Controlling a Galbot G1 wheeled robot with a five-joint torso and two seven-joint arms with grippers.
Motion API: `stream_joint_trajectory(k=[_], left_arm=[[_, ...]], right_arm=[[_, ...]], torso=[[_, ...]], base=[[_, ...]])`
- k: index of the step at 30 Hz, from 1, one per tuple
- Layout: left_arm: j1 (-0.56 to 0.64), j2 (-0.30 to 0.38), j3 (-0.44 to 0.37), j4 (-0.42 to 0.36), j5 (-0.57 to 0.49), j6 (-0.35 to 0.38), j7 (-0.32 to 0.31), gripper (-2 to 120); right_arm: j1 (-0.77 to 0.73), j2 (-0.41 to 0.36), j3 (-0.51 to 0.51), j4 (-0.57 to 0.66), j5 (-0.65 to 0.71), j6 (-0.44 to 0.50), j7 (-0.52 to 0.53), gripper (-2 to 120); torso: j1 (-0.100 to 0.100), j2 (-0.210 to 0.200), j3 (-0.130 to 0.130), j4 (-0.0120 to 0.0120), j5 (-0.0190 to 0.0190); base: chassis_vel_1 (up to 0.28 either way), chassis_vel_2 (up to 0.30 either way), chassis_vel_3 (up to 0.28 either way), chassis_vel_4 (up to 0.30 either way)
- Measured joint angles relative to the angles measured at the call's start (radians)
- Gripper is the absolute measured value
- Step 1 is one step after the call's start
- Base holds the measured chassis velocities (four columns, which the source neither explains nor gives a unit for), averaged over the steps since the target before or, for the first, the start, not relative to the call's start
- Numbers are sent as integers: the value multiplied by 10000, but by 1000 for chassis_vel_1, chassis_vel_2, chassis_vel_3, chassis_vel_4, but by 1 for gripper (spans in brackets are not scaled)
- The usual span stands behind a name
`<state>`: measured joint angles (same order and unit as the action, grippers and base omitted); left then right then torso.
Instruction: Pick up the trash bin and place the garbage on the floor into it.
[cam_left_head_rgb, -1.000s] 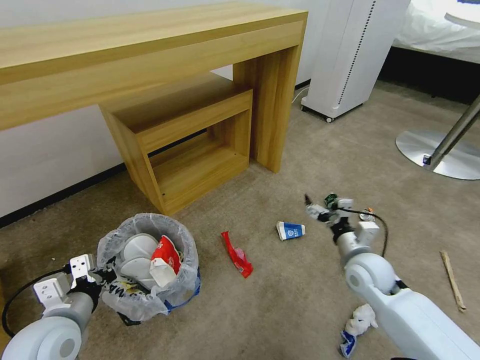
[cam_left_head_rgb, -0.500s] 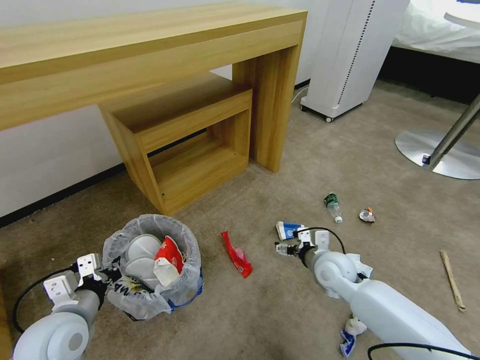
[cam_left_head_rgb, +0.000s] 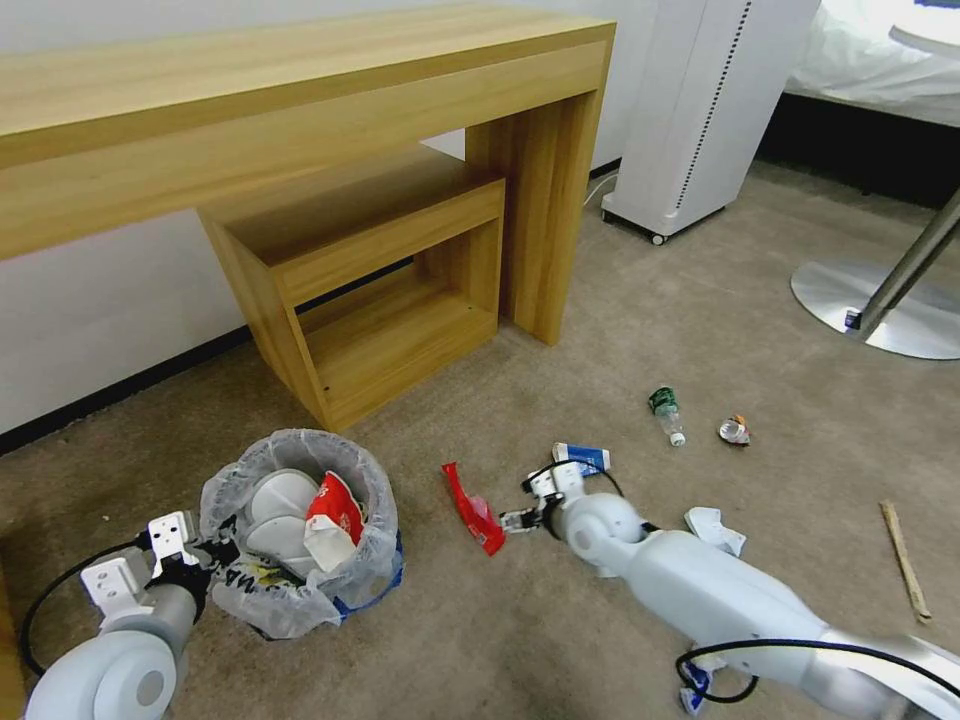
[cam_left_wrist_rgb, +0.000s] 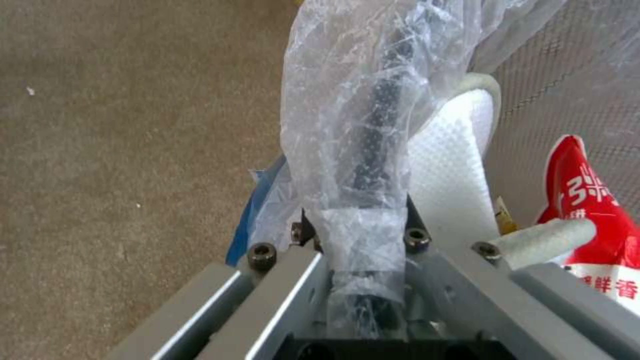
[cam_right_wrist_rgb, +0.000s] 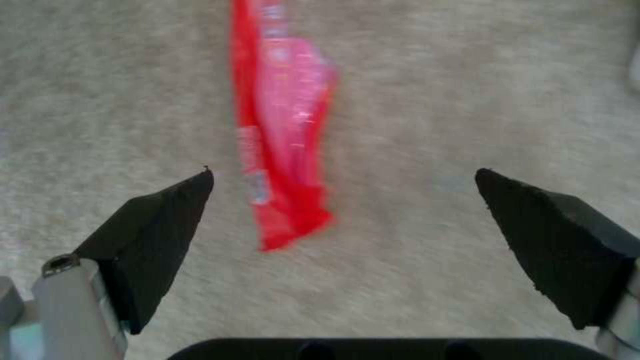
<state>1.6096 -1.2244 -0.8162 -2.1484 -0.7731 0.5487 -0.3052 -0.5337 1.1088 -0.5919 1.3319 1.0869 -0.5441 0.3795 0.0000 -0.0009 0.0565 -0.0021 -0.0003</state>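
The trash bin (cam_left_head_rgb: 300, 530), lined with a crinkly white bag, leans at the lower left of the head view. A white slipper (cam_left_head_rgb: 275, 505) and a crushed red-white cup (cam_left_head_rgb: 330, 520) lie inside it. My left gripper (cam_left_head_rgb: 200, 555) is shut on the bin's bag-covered rim (cam_left_wrist_rgb: 373, 125). In the left wrist view the left gripper (cam_left_wrist_rgb: 360, 225) pinches that rim. My right gripper (cam_left_head_rgb: 515, 520) is open, low over the carpet beside the red wrapper (cam_left_head_rgb: 475, 510). Seen from the right wrist, the wrapper (cam_right_wrist_rgb: 280, 140) lies just ahead of the right gripper (cam_right_wrist_rgb: 343, 172), between its spread fingers.
More garbage lies on the carpet: a blue-white carton (cam_left_head_rgb: 580, 457), a green-label bottle (cam_left_head_rgb: 665, 410), a small crumpled wrapper (cam_left_head_rgb: 734, 431), crumpled paper (cam_left_head_rgb: 715, 528) and a wooden stick (cam_left_head_rgb: 905, 560). A wooden desk (cam_left_head_rgb: 300, 110) with a low shelf stands behind, and a white appliance (cam_left_head_rgb: 700, 110) and a metal table base (cam_left_head_rgb: 880, 300) stand to the right.
My right arm has swung left and down, from beside the green-label bottle past the carton to the red wrapper. The left gripper and bin have barely shifted.
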Motion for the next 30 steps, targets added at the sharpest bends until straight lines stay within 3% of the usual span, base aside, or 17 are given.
stream_joint_trajectory(k=[6, 16, 30], left_arm=[[0, -23, -69, 14, -14, -60, 28, 1], [-6, -53, -61, 122, -2, -161, 60, 1], [24, -110, -6, 139, 41, -287, 130, 1]], right_arm=[[171, 1048, -444, -1237, -570, 208, -187, 100], [204, 1399, -441, -2093, -980, 467, -308, 96], [100, 1812, -468, -3167, -1719, 1352, -655, 45]], torso=[[0, 0, 0, 2, 2], [0, 0, -1, 0, 1], [0, 0, -2, 0, 3]], base=[[0, 0, 0, 0], [0, 0, 0, 0], [0, 0, 0, 0]])
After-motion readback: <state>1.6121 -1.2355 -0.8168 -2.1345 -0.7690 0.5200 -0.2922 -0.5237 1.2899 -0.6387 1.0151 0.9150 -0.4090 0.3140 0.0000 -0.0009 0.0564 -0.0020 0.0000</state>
